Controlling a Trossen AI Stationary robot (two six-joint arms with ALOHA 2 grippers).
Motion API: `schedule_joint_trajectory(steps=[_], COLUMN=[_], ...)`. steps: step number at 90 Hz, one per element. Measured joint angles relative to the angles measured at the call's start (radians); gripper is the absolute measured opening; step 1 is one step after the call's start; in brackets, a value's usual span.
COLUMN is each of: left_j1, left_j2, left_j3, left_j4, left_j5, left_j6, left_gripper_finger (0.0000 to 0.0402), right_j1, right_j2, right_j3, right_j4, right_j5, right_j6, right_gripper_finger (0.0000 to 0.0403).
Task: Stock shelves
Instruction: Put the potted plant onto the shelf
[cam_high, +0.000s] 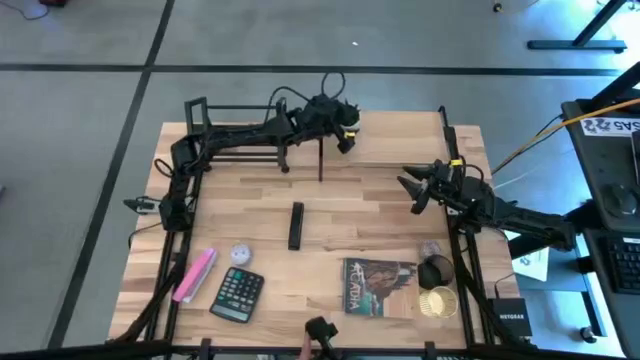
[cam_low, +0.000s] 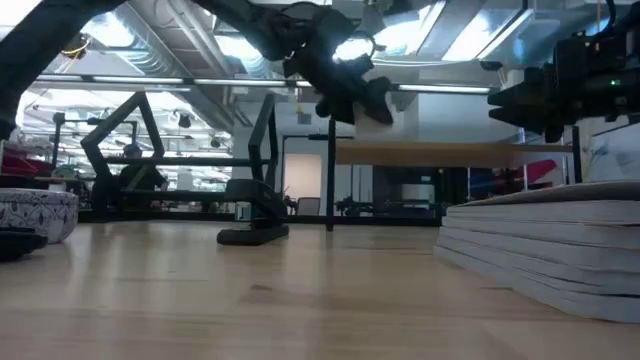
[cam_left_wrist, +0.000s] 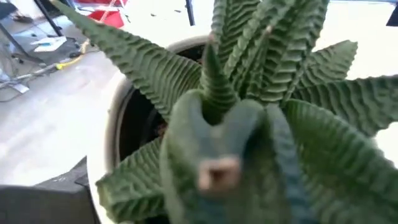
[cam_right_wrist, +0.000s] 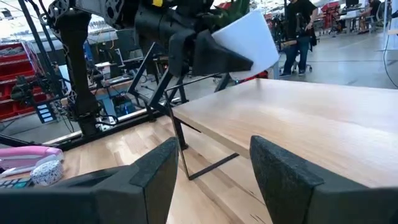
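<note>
L gripper sits upper centre of the high view, over the small two-level shelf of light wood boards on thin black posts, fingers clamped on a white round pot holding a ribbed green succulent; R wrist view shows the pot tilted, held above the top board, not touching it as far as I can tell. Low black metal-bar rack is upper left on the butcher-block bench. R gripper hangs mid-right, fingers wide apart, nothing in them. Handling, my guess: pot is stiff, smooth, prob slippery and chippable; leaves bend, so grip the rim/wall, not the foliage. Top-heavy, so level it before letting go. Black calculator, pink stapler, book lie lower frame, unstocked.
</note>
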Motion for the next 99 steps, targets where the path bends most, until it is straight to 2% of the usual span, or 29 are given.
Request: schedule_joint_trajectory(steps=[18, 45, 54, 82, 88, 99], left_j1=[0.012, 0.008, 0.009, 0.044, 0.055, 0.058], left_j2=[0.004, 0.004, 0.004, 0.027, 0.033, 0.043], left_j3=[-0.002, -0.006, -0.006, -0.006, -0.006, -0.005], left_j4=[-0.082, -0.065, -0.061, -0.059, -0.070, -0.065], left_j5=[-0.029, -0.032, -0.029, 0.228, 0.262, 0.261], left_j6=[-0.041, -0.008, -0.055, -0.121, -0.128, -0.115], left_gripper_finger=[0.0358, 0.0358, 0.0358, 0.0358, 0.0358, 0.0358], right_j1=[0.000, 0.000, 0.000, 0.000, 0.000, 0.000], right_j2=[0.000, 0.000, 0.000, 0.000, 0.000, 0.000], right_j3=[0.000, 0.000, 0.000, 0.000, 0.000, 0.000], right_j4=[0.000, 0.000, 0.000, 0.000, 0.000, 0.000], right_j5=[0.000, 0.000, 0.000, 0.000, 0.000, 0.000], right_j6=[0.000, 0.000, 0.000, 0.000, 0.000, 0.000], right_gripper_finger=[0.0186, 0.0186, 0.0186, 0.0186, 0.0186, 0.0186])
